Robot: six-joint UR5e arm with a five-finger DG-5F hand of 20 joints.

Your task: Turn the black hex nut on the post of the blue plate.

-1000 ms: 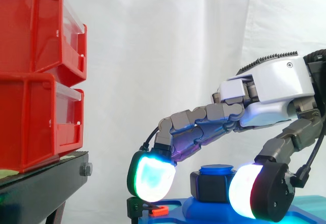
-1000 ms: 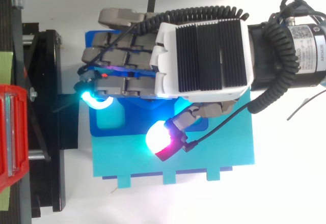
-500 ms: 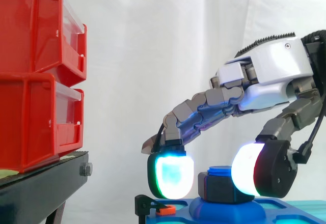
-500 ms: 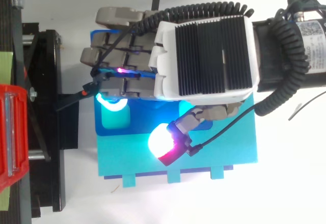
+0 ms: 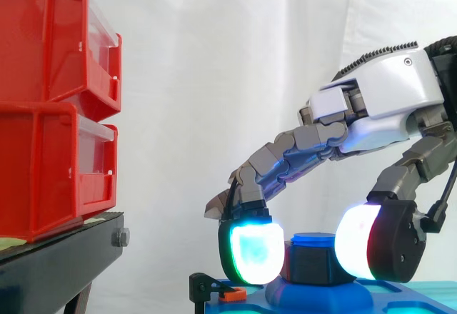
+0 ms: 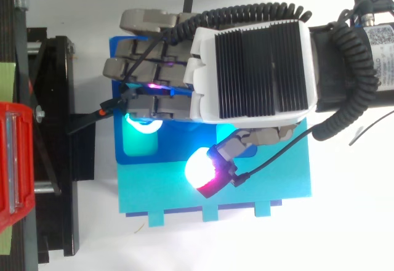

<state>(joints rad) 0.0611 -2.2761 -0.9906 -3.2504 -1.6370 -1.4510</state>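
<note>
Black hex nut (image 5: 312, 262) sitting on the post (image 5: 312, 240) of the blue plate (image 6: 167, 149), side-on showing between the hand's (image 5: 385, 100) curled fingertips (image 5: 253, 253) and thumb; from above, hiding beneath the palm.

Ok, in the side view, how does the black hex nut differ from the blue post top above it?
Colour: the black hex nut is black; the blue post top is bright blue. Shape: the nut looks blocky and tall; the post top is a thin rounded disc. Place: the nut sits on the blue plate; the post top pokes out above it. Both share one upright axis beneath the robot hand.
</note>
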